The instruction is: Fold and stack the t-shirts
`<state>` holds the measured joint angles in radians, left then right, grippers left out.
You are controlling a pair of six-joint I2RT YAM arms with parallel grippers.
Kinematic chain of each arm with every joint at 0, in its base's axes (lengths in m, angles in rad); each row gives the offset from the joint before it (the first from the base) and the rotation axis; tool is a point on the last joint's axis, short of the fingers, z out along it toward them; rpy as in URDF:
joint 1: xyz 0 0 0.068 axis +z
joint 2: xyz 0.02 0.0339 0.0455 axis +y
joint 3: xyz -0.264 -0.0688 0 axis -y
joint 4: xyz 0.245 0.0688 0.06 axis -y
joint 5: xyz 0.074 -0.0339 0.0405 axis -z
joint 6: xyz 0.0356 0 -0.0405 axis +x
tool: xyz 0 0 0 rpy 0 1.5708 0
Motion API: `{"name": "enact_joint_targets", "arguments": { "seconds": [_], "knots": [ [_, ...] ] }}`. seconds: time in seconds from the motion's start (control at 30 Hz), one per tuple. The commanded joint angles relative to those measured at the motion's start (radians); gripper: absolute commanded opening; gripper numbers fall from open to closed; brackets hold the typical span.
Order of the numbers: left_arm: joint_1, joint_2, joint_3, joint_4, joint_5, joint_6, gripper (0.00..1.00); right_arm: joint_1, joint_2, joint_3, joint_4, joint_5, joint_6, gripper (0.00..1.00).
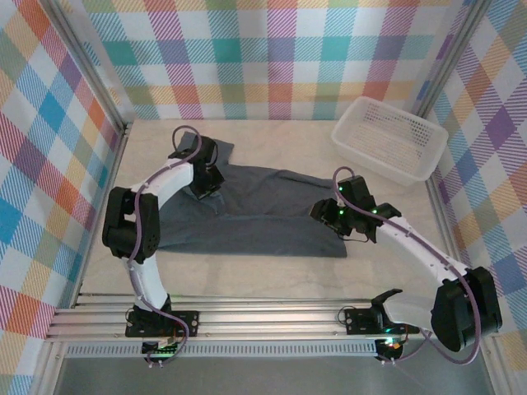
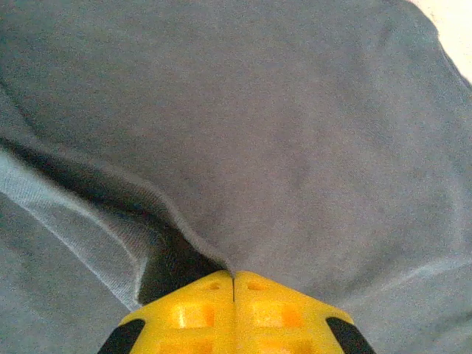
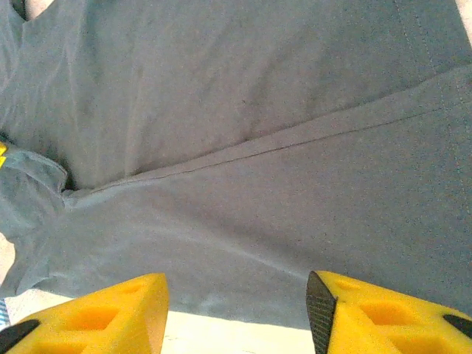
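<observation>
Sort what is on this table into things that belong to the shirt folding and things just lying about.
Belongs to the job:
dark grey t-shirt
left gripper, shut on a fold of it
right gripper, open above its edge

Just lying about:
white basket, far right corner, apart from the shirt

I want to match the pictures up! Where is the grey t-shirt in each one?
Top external: t-shirt spread mid-table, between the arms.
Left wrist: across the picture, a fold pinched in the shut left gripper.
Right wrist: above the open right gripper.
Shared landmark: the pale table at the t-shirt's edge.
</observation>
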<state>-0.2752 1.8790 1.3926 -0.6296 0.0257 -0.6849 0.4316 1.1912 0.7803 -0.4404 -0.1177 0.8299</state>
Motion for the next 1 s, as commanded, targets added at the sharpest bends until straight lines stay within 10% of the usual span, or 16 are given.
{"name": "enact_joint_targets", "arguments": {
  "seconds": [0.0, 0.2, 0.4, 0.97],
  "knots": [
    [-0.027, 0.016, 0.03, -0.036, -0.032, 0.058, 0.0, 0.004, 0.011, 0.006, 0.02, -0.011, 0.014, 0.53],
    [-0.03, 0.07, 0.081, -0.083, -0.068, 0.088, 0.01, 0.002, 0.036, 0.018, 0.025, -0.013, 0.008, 0.54],
    [-0.03, -0.02, 0.083, -0.095, -0.145, 0.073, 0.62, -0.083, 0.121, 0.093, 0.016, 0.026, -0.006, 0.56],
    [0.128, -0.126, -0.115, 0.002, 0.08, -0.025, 0.45, -0.143, 0.73, 0.607, -0.091, 0.248, 0.007, 0.51]
  ]
}}
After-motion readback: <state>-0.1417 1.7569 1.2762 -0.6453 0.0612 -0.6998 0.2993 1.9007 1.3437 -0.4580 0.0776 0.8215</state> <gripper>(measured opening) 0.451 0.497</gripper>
